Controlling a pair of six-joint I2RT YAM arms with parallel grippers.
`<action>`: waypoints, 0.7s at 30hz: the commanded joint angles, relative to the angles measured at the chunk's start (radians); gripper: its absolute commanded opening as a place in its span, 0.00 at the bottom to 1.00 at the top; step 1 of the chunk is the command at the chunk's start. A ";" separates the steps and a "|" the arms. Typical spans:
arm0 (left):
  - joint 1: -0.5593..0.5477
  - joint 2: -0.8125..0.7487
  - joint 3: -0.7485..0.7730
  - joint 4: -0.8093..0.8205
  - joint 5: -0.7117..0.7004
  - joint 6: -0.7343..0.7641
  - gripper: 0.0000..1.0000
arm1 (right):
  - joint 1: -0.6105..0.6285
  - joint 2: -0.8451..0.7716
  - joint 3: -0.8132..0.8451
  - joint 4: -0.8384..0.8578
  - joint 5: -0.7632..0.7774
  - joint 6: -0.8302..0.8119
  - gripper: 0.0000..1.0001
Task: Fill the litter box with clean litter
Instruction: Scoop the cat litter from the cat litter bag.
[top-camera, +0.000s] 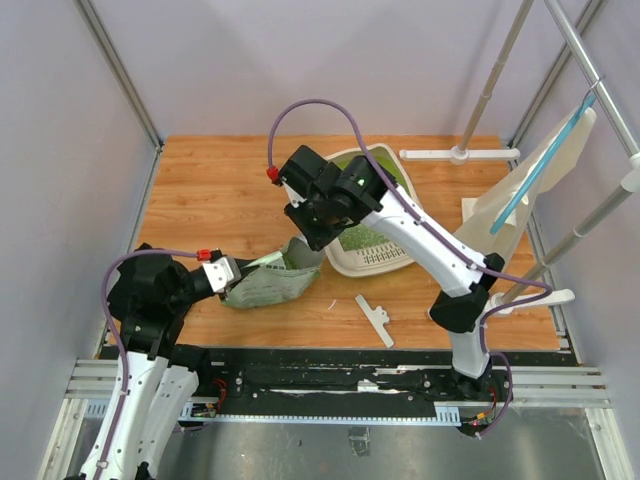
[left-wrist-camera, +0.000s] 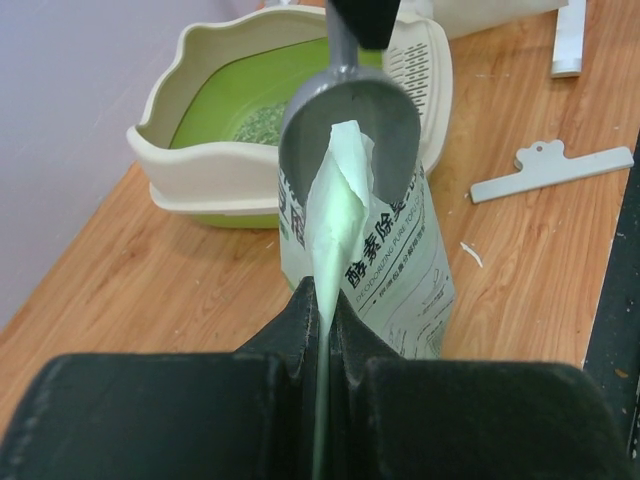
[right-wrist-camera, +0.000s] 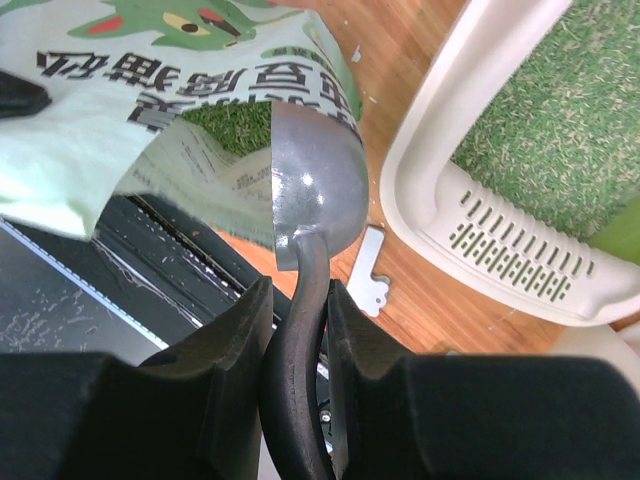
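Litter box (left-wrist-camera: 190, 182) stands beside the bag (left-wrist-camera: 400, 285) the left hand (left-wrist-camera: 325, 300) pinches; right hand (right-wrist-camera: 300, 300) grips the scoop (right-wrist-camera: 315, 190).

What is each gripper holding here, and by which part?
The left gripper pinches the light green bag by a flap at its open top. The right gripper grips the metal scoop by its dark handle.

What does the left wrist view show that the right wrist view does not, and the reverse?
Only left wrist: the left gripper shut on the bag at its folded edge. Only right wrist: the right gripper clamping the scoop by its handle, and clean litter inside the bag's mouth. Both: scoop, bag, litter box holding some litter, white clip.
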 joint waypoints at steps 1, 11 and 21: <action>0.000 -0.040 0.062 0.147 0.041 0.016 0.00 | 0.014 0.079 -0.012 0.031 0.005 0.034 0.01; -0.001 -0.063 0.052 0.059 -0.026 0.084 0.00 | 0.011 0.068 -0.002 0.080 0.099 0.034 0.01; -0.001 -0.055 0.006 0.098 -0.049 0.059 0.01 | -0.039 0.186 -0.220 0.230 -0.145 0.025 0.01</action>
